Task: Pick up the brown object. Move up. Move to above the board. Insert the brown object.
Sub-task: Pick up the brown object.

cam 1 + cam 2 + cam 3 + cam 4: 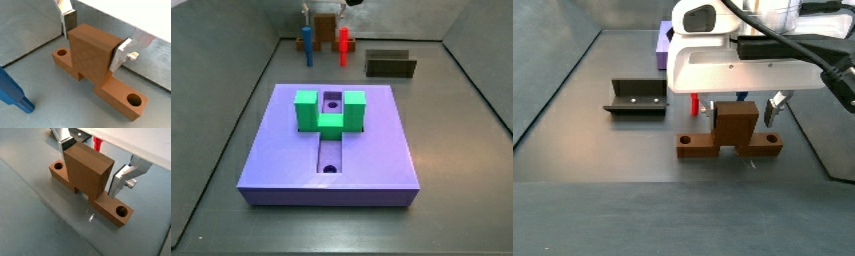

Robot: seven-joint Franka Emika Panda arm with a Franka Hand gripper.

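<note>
The hand (93, 37) sits around the brown block (93, 65), fingers wide apart (not squeezing yet). It should close evenly, then lift straight up off the table (40, 213).

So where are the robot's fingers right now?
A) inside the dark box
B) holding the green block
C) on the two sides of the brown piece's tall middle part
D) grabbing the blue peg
C: in both wrist views the gripper has a silver finger on each side of the brown object, which sits on the floor.

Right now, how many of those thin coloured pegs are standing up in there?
2. A blue peg and a red peg stand at the far end beyond the board, near the gripper. Others could be hidden.
</note>
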